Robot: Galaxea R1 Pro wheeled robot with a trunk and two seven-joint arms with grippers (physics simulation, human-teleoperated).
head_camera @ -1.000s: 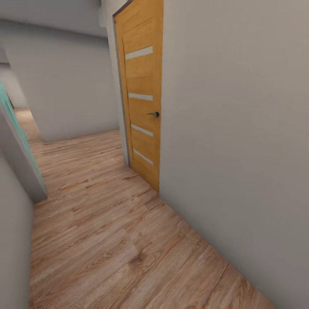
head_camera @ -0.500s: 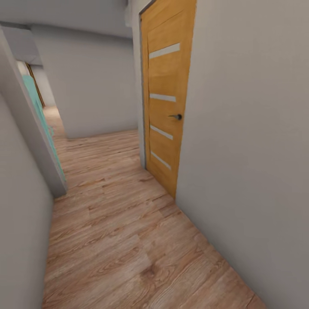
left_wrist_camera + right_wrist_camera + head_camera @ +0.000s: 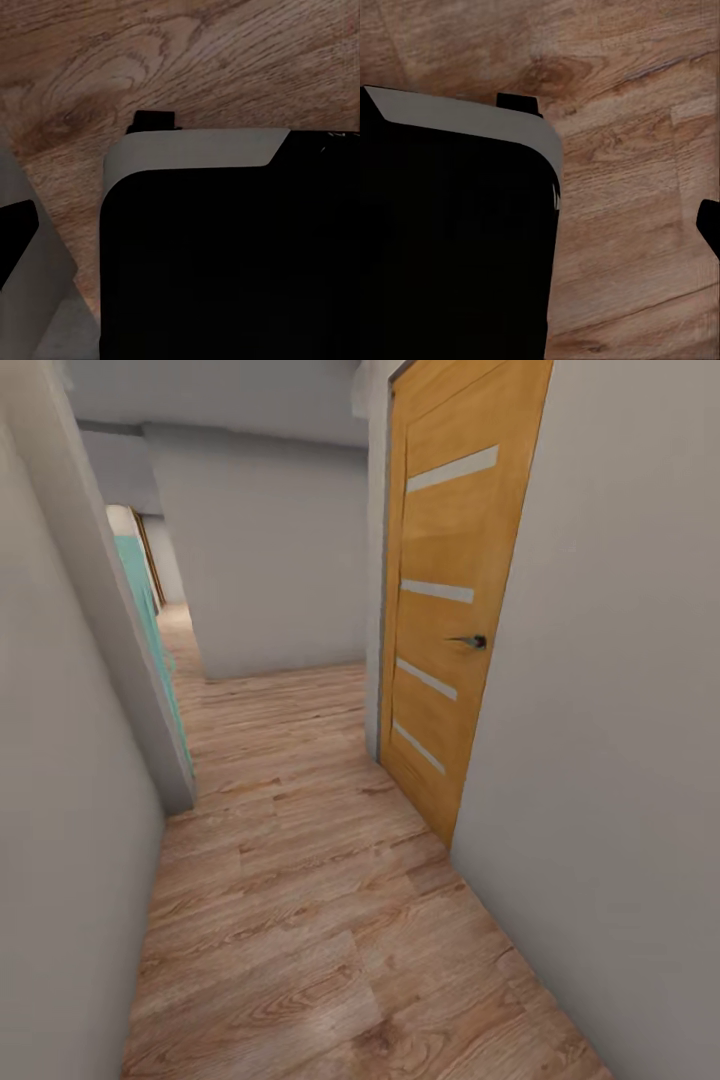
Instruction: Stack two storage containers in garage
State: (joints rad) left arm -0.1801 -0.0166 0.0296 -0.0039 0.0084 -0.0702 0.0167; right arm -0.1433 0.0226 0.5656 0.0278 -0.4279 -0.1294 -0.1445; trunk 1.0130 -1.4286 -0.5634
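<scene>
The two storage containers are out of view, as are the living room and the garage. I am in a narrow corridor with a light wood plank floor. Both wrist views look down at these planks, the left wrist planks and the right wrist planks. A black body panel with a grey rim covers much of the left wrist view, and a similar panel much of the right wrist view.
An orange wooden door with pale stripes and a dark handle stands shut in the right wall. A grey wall runs close on the left, ending at a corner by a teal panel. A grey wall faces me ahead.
The whole head view has shifted: the door now sits further right and larger, and the left wall fills more of the picture. The camera has turned and moved along the corridor.
</scene>
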